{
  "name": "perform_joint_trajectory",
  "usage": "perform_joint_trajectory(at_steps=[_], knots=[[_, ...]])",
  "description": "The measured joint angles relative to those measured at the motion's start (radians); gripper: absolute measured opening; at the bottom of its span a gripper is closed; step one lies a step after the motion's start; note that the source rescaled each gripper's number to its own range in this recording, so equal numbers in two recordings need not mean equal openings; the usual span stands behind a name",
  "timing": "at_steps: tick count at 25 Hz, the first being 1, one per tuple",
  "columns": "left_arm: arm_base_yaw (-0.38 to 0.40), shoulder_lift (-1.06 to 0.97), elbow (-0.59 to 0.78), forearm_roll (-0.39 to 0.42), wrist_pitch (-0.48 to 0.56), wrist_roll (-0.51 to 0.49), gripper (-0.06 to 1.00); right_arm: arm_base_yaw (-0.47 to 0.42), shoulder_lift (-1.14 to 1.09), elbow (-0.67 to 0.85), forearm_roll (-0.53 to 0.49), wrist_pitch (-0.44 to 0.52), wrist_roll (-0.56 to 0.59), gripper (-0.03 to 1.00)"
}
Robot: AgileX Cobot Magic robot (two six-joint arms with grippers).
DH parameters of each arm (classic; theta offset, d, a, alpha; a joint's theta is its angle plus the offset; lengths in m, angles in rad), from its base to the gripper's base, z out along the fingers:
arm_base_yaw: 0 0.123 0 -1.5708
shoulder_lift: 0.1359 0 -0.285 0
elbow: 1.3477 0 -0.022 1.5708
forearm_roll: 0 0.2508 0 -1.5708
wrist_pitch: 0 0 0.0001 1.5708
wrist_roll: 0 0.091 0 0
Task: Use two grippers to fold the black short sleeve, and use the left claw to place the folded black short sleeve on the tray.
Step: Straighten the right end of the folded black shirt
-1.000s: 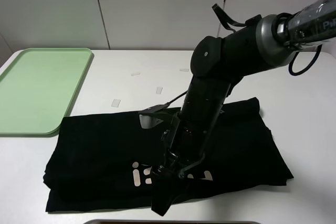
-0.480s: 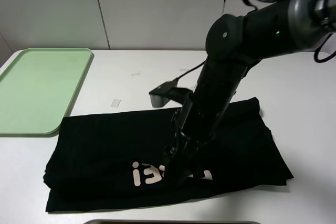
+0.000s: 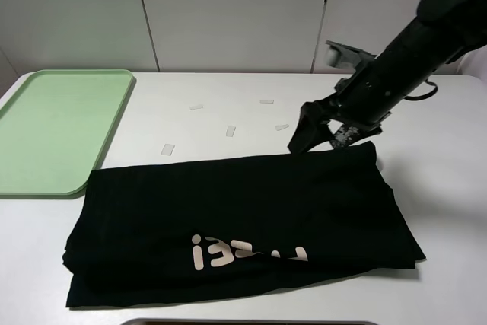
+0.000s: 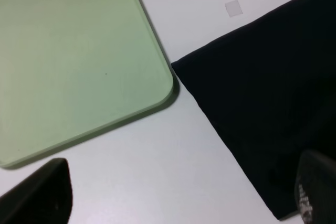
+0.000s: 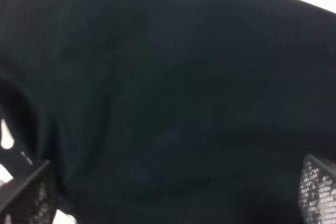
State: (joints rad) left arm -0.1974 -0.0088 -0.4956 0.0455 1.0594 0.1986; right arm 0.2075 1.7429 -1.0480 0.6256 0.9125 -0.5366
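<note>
The black short sleeve (image 3: 243, 226) lies on the tabletop (image 3: 228, 100) beside the tray (image 3: 53, 127), folded once I think, with more folding left; the left hand (image 4: 177, 195) and right hand (image 3: 323, 133) are spread, holding nothing.

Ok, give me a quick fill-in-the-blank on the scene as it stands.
The green tray holds ___.
The shirt on the table is colored ___.
The left pincer and the right pincer are both ___.
Missing words: nothing; black; open.
</note>
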Motion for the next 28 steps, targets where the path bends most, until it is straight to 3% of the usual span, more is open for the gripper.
perform_joint_trajectory(at_steps=[4, 8, 12, 17, 20, 28], knots=[[0.0, 0.0, 0.0, 0.0, 0.0, 0.0, 0.84, -0.143, 0.0, 0.0, 0.021, 0.052, -0.01, 1.0], [0.0, 0.0, 0.0, 0.001, 0.0, 0.0, 0.84, -0.24, 0.0, 0.0, 0.078, 0.151, -0.122, 1.0], [0.0, 0.0, 0.0, 0.001, 0.0, 0.0, 0.84, -0.268, 0.0, 0.012, 0.122, 0.218, -0.297, 1.0], [0.0, 0.0, 0.0, 0.001, 0.0, 0.0, 0.84, -0.271, -0.001, 0.071, 0.183, 0.22, -0.467, 1.0], [0.0, 0.0, 0.0, 0.001, 0.0, 0.0, 0.84, -0.28, -0.001, 0.094, 0.191, 0.208, -0.481, 1.0], [0.0, 0.0, 0.0, 0.001, 0.0, 0.0, 0.84, -0.364, -0.001, 0.105, 0.191, 0.13, -0.351, 1.0]])
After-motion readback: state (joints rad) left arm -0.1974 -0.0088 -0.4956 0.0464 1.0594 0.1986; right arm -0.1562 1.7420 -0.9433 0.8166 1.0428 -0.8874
